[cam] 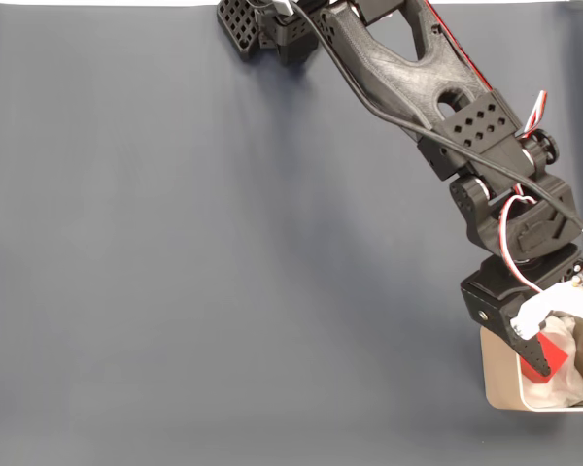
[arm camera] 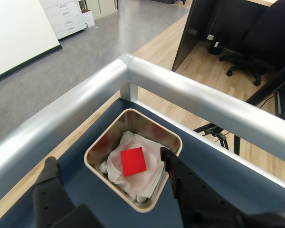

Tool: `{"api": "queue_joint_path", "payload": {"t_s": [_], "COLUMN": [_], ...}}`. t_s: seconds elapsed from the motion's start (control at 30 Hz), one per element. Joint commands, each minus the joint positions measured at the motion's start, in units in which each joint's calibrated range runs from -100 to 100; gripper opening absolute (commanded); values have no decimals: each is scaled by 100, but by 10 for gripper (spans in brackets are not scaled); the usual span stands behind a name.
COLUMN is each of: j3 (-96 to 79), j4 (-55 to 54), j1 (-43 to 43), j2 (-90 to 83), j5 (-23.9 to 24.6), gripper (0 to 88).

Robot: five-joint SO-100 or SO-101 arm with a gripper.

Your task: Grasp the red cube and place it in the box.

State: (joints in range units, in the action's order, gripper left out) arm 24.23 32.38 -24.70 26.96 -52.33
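Red cube [arm camera: 133,161] lies loose on crumpled white paper [arm camera: 147,176] inside the box [arm camera: 173,137], between and just beyond the black gripper [arm camera: 107,160] fingers, which are spread apart and hold nothing. Box sits on dark blue table [cam: 223,252], near a silver rail [arm camera: 204,102].

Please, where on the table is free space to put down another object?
In the fixed view, the grey table lies bare from the left edge to the arm. It is crowded at lower right, where the gripper hangs over the box holding the red cube.
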Motion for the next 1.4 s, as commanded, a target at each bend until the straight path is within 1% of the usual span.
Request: {"api": "queue_joint_path", "payload": {"t_s": [0.0, 0.33, 1.0, 1.07, 1.1, 1.17, 1.23, 1.27, 1.3, 1.37], "j3": [305, 168, 132, 77, 31, -60, -215, -315, -407, -671], "j4": [-197, -418, -533, -533, -533, -533, -533, -533, -533, -533], "j1": [13, 48, 27, 27, 34, 70, 148, 212, 290, 503], "j2": [-452, -487, -547, -591, -634, -747, -903, -1007, -1111, -1397], "j5": [10, 20, 103, 117, 117, 137, 107, 88, 83, 88], "gripper": [480, 482, 474, 438, 400, 233, 83, 23, 0, 0]}}
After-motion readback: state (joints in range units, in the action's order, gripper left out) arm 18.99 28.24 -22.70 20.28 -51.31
